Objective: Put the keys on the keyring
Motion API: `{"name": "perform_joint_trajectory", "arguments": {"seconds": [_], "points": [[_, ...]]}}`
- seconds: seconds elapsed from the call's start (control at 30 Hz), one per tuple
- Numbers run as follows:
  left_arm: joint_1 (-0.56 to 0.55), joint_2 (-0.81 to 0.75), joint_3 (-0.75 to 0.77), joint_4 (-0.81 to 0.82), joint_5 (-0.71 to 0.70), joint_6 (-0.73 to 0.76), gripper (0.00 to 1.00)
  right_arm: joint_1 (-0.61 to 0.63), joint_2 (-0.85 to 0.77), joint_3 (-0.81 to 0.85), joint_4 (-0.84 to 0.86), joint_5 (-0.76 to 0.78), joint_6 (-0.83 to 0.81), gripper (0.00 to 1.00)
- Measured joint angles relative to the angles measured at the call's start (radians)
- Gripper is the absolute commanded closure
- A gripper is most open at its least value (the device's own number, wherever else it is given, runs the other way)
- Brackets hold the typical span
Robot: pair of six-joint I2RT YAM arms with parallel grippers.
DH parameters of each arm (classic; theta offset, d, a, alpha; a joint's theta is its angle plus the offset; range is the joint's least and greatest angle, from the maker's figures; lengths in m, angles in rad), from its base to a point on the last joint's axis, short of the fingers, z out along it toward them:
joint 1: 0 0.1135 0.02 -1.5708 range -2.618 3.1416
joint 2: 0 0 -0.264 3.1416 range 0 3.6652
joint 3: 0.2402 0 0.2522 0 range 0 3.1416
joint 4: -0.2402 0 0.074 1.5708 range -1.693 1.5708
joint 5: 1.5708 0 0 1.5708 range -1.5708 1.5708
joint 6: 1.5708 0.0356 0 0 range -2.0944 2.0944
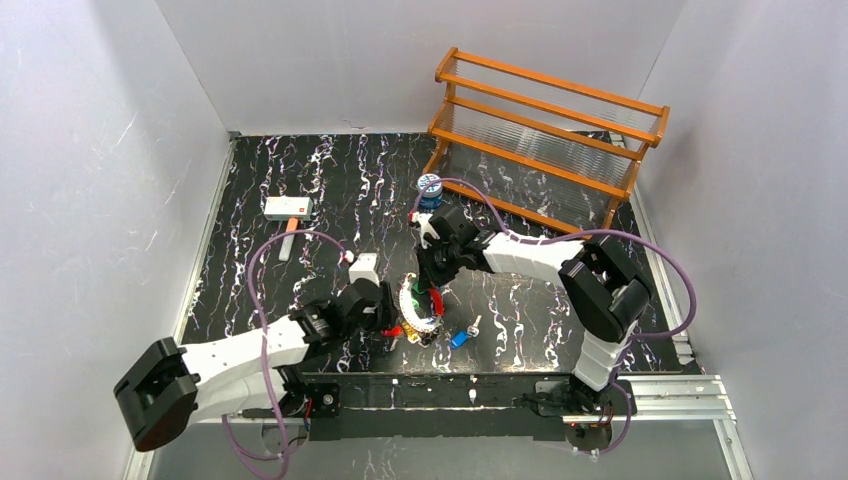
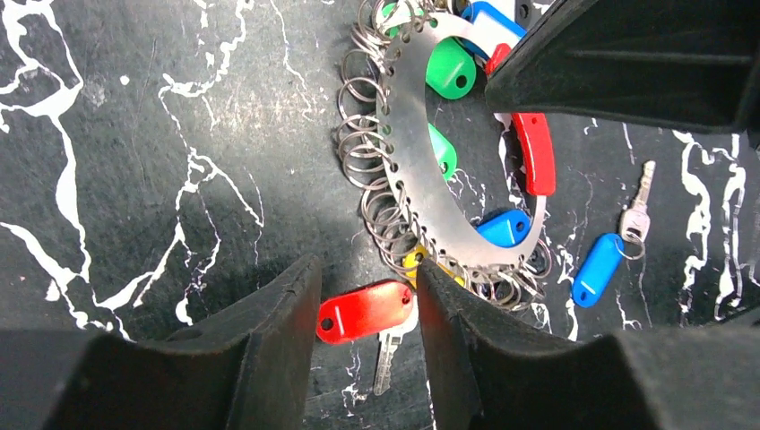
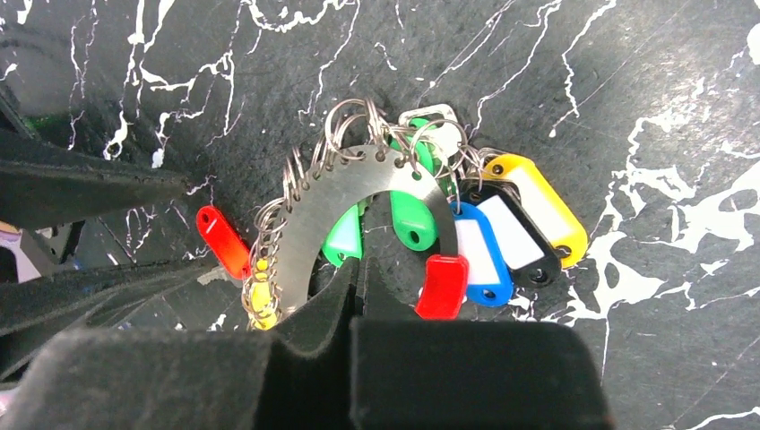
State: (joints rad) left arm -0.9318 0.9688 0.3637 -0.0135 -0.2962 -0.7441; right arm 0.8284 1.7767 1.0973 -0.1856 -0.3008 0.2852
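One keyring, one tin, one rack, one mallet.

lower arc of the keyring hidden behind the right jaws

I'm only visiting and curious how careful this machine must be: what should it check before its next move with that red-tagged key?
1. Red-tagged key lies between the left gripper's fingers: ok.
2. Left gripper's hold on it is firm: cannot tell.
3. Right gripper closed at the keyring's inner edge, steadying it: ok.
4. Blue-tagged key on the keyring: not ok; it lies loose, apart.
5. One of the small rings free and facing the red-tagged key: cannot tell.
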Motion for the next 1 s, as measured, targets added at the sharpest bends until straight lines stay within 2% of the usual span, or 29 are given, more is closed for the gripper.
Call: {"name": "perform_joint_trajectory", "arguments": {"seconds": [0.2,0.4,0.57,0.77,0.87,1.0], "points": [[0.016,0.184,0.150,-0.047,0.018,0.054,0.60,-0.010,0.038,0.000,-0.011,0.001,0.000,0.99],[0.120,0.330,0.181,-0.024,0.162,0.080,0.60,-0.016,0.041,-0.004,-0.046,0.003,0.002,0.99],[0.192,0.354,0.179,0.040,0.270,0.081,0.60,-0.016,-0.007,-0.053,-0.060,-0.010,0.008,0.99],[0.217,0.349,0.165,0.072,0.332,0.085,0.50,-0.016,-0.120,-0.164,-0.078,-0.021,0.032,0.99],[0.222,0.344,0.160,0.079,0.349,0.087,0.51,-0.016,-0.182,-0.234,-0.085,-0.036,0.051,0.99],[0.225,0.344,0.158,0.082,0.357,0.092,0.57,-0.016,-0.224,-0.323,-0.068,-0.086,0.089,0.99]]}}
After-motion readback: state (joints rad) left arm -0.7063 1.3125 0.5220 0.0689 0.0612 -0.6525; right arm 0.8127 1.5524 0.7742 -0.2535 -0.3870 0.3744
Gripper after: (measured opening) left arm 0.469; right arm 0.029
